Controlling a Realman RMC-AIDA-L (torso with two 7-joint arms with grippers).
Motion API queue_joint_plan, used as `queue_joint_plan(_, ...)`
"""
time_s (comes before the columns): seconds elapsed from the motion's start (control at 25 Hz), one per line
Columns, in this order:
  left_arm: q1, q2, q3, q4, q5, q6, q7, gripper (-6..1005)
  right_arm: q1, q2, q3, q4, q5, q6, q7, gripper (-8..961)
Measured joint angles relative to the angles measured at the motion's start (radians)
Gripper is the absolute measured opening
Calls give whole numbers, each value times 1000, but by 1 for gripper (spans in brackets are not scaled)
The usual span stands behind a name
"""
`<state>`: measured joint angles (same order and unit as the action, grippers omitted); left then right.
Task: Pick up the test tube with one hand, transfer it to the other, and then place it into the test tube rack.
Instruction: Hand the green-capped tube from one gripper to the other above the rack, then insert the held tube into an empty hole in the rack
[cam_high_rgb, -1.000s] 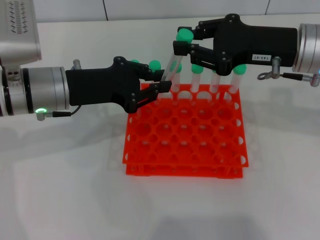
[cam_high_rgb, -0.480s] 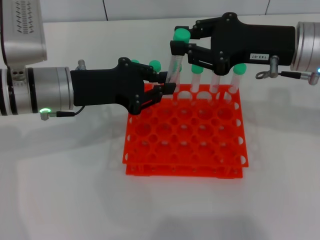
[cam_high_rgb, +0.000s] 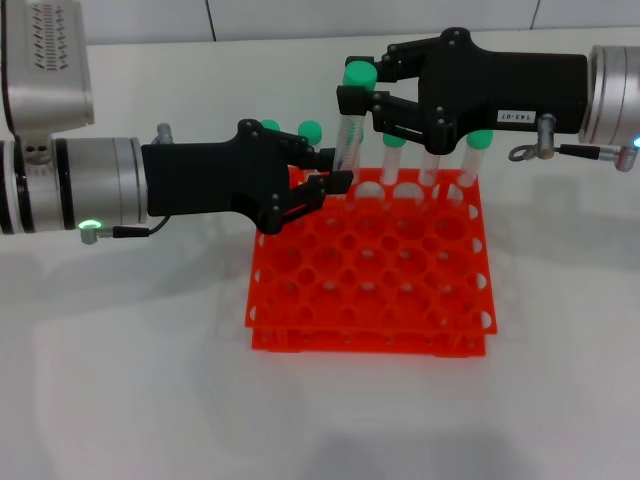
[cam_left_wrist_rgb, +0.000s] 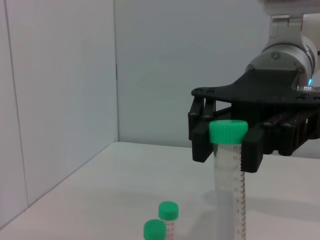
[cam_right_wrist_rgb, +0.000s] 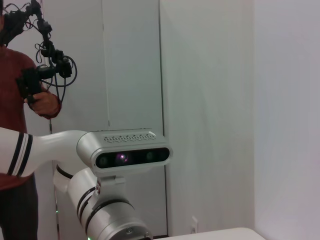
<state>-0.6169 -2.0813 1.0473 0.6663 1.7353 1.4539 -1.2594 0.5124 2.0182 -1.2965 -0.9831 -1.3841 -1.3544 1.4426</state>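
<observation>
A plain white table (cam_high_rgb: 130, 380) fills the frame; a bright orange-red two-tier plastic rack (cam_high_rgb: 370, 270) with round holes sits directly on it, right of centre.

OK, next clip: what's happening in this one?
A handover is under way above the back edge of the orange test tube rack. The left hand grips the lower body of a green-capped test tube, held nearly upright, while the right hand, the one with the white label, has its fingers closed around the tube just under the cap. Both hands are on it at once, so it hasn't gone into the rack yet. Several other green-capped tubes already stand in the back row.
</observation>
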Motion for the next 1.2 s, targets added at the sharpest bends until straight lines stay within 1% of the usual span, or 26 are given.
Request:
queue_joint_plan(0.24, 7, 1, -5, 18, 4, 8, -35, 261, 0, 1, 0, -2, 3, 3, 0, 256)
queue_joint_plan(0.36, 26, 1, -6, 47, 3, 6, -57, 262, 1, 1, -1, -2, 3, 6, 1, 256)
queue_joint_plan(0.52, 78, 1, -10, 129, 1, 3, -101, 441, 0, 1, -1, -1, 3, 8, 1, 256)
queue_joint_plan(0.8, 221, 4, -10, 381, 3, 14, -269, 719, -11, 2, -3, 10, 3, 8, 1, 256)
queue_joint_plan(0.92, 279, 10, -10, 477, 12, 24, -341, 797, -19, 2, -8, 12, 3, 8, 1, 256)
queue_joint_plan(1.04, 328, 25, -22, 541, 17, 45, -399, 874, -25, 4, -17, 12, 3, 8, 1, 256)
queue_joint_plan(1.12, 347, 29, -49, 557, 21, 65, -423, 874, -27, 4, -29, 14, 11, 12, 2, 255)
queue_joint_plan(1.2, 365, 30, -97, 567, 27, 108, -438, 874, -27, 4, -46, 15, 22, 21, 2, 255)
